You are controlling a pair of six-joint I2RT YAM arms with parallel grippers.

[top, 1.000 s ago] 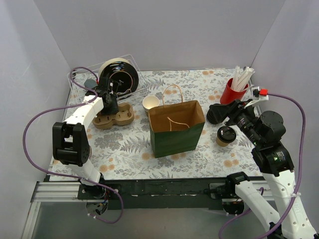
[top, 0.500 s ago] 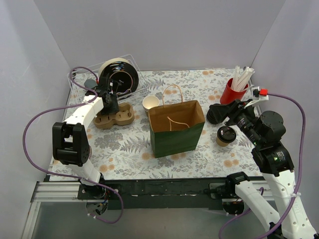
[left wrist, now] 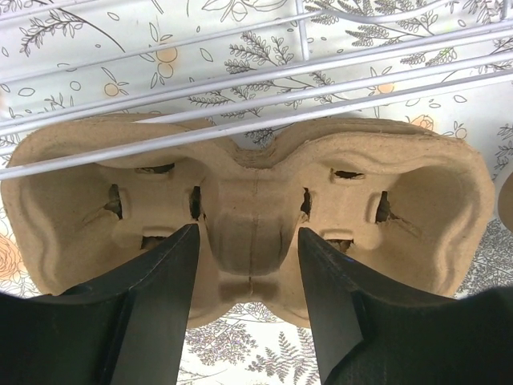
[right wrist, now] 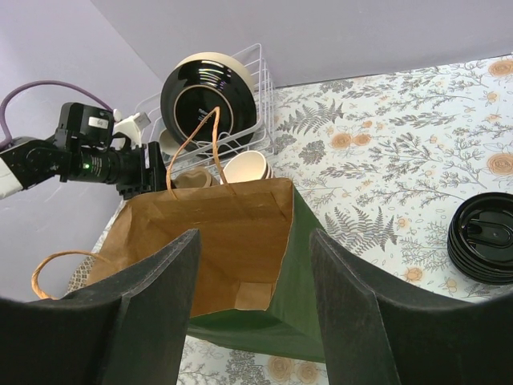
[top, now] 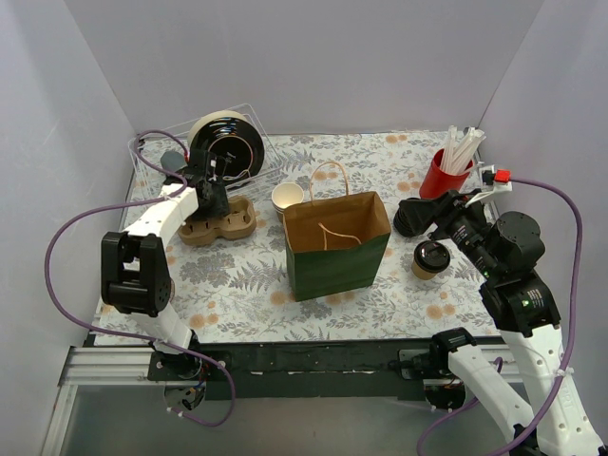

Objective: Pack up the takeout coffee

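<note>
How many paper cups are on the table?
At least 3: a black-lidded tan kraft-paper cup right of the green-and-brown paper bag, and a stack of lidless white-lined tan cups behind it. More may be hidden.

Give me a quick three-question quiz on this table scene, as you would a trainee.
1. True or false: the takeout coffee stands inside the paper bag.
2. What is the left pincer poised over? A) pulp cup carrier B) frying pan C) sponge
3. Which pincer is nearer the takeout coffee?
Key: 1 false, it stands outside, beside the paper bag. 2 A. 3 the right pincer.
</note>
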